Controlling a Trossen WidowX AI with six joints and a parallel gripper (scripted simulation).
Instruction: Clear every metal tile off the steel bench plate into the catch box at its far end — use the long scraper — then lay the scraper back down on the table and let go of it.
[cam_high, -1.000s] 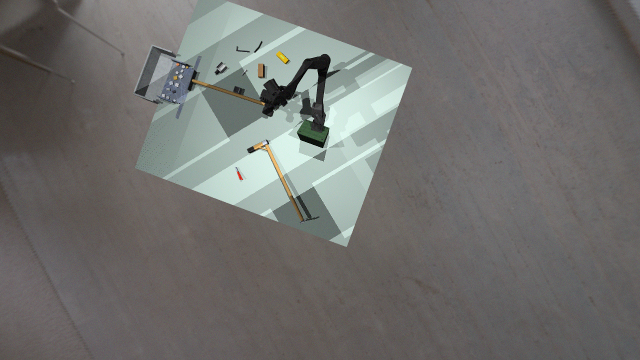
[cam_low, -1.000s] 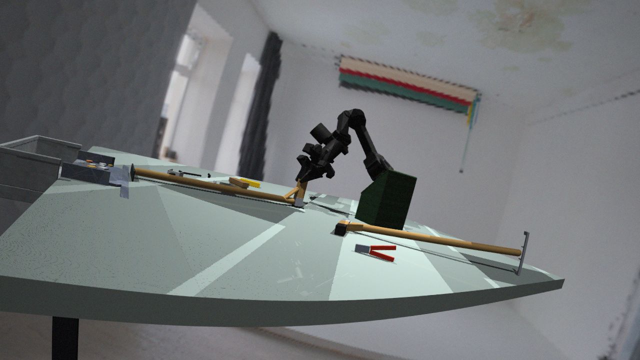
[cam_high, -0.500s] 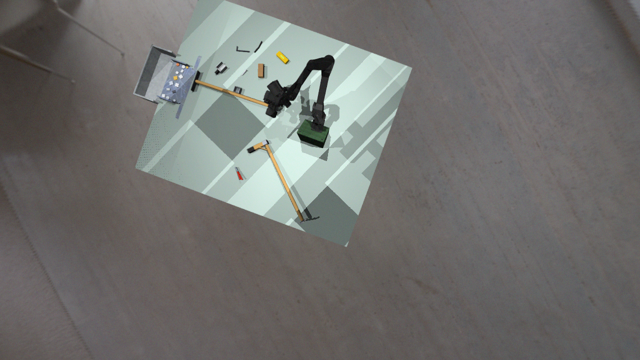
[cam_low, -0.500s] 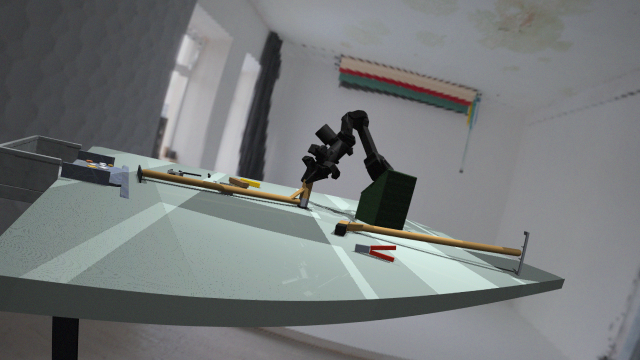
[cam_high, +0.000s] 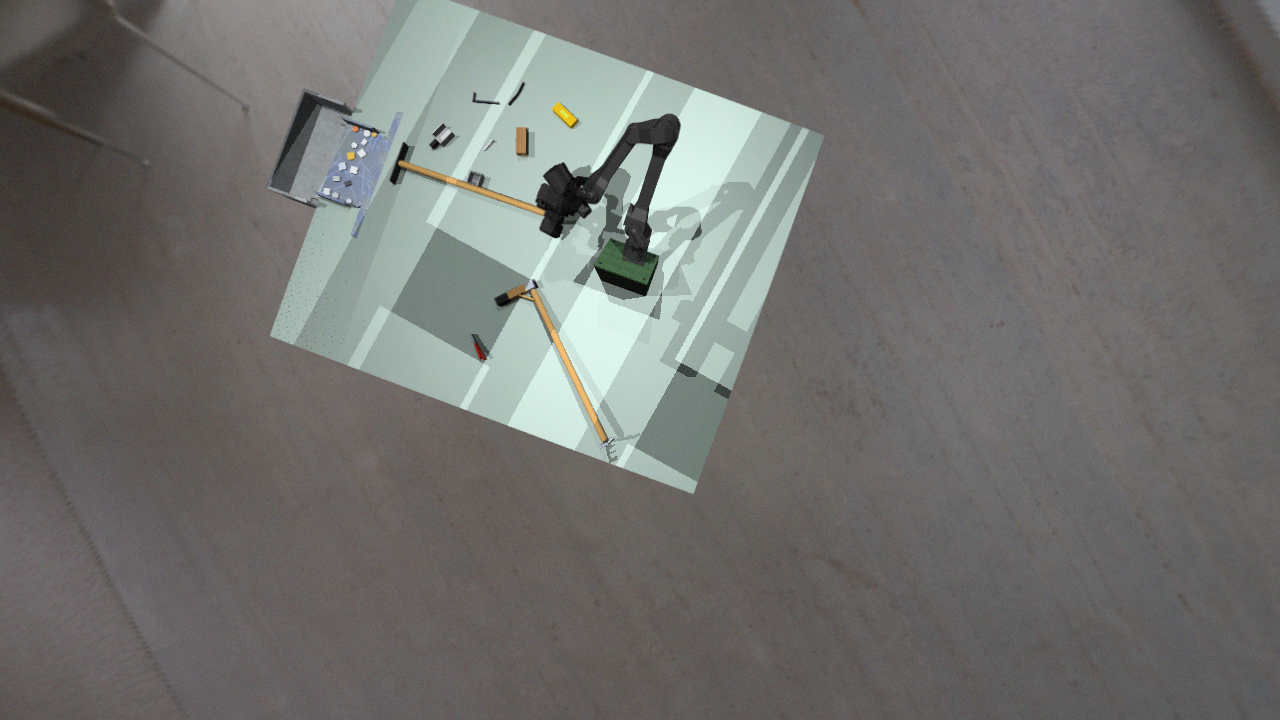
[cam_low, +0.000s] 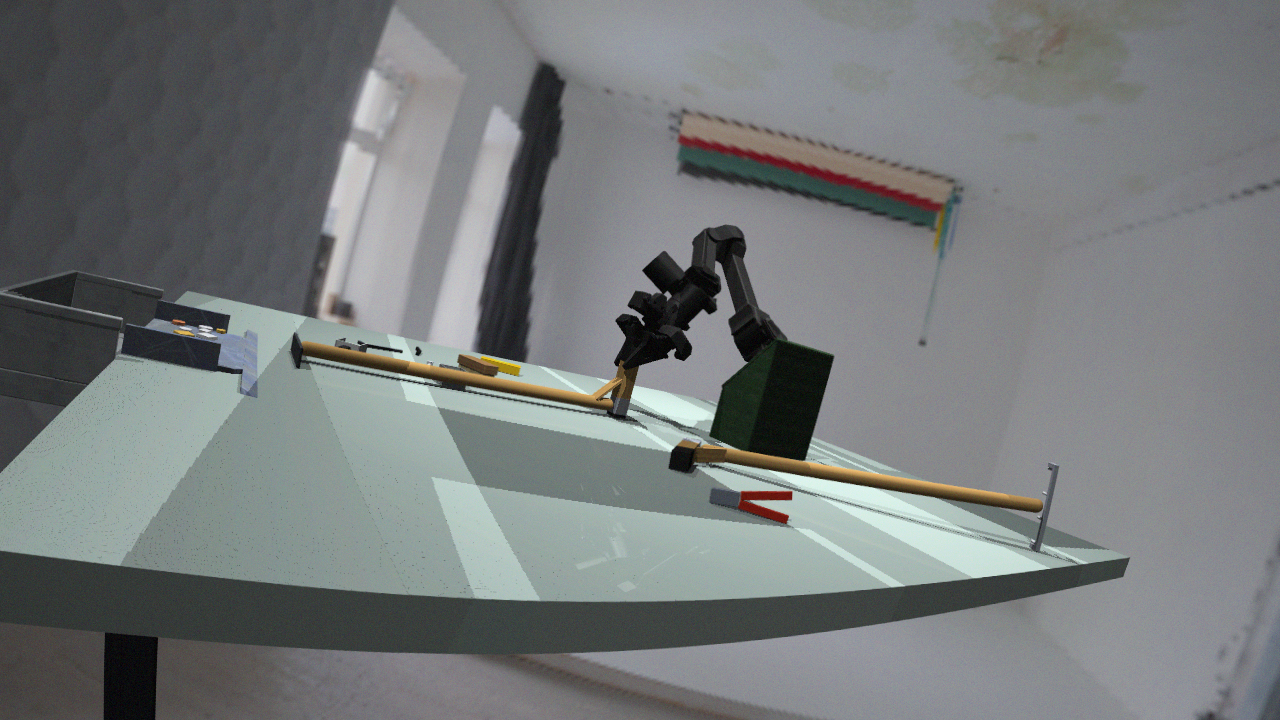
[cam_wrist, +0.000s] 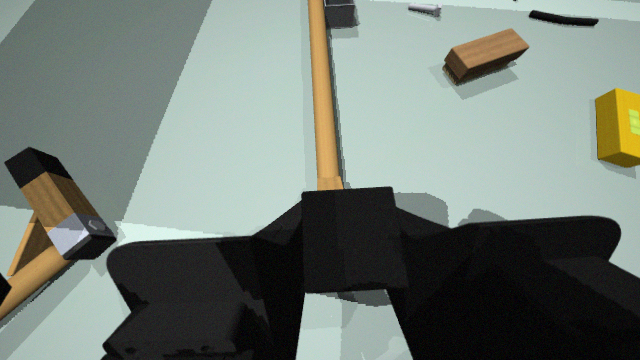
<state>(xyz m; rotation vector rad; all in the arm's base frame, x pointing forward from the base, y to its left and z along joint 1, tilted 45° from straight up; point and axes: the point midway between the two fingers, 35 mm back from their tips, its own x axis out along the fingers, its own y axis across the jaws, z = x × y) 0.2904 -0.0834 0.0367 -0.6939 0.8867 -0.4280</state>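
My gripper is shut on the upright grip post of the long scraper. The wooden handle runs away to the dark scraper blade, which is just short of the near edge of the steel bench plate. Whether the blade touches the table is unclear. Several small tiles, mostly white with a few orange, lie spread over the plate between its side walls. The grey catch box is at the plate's far end; no tiles show in it.
A small dark open box is close beside the handle. A wooden brush and a yellow block lie beyond it. A rake and red-handled pliers lie on the other side.
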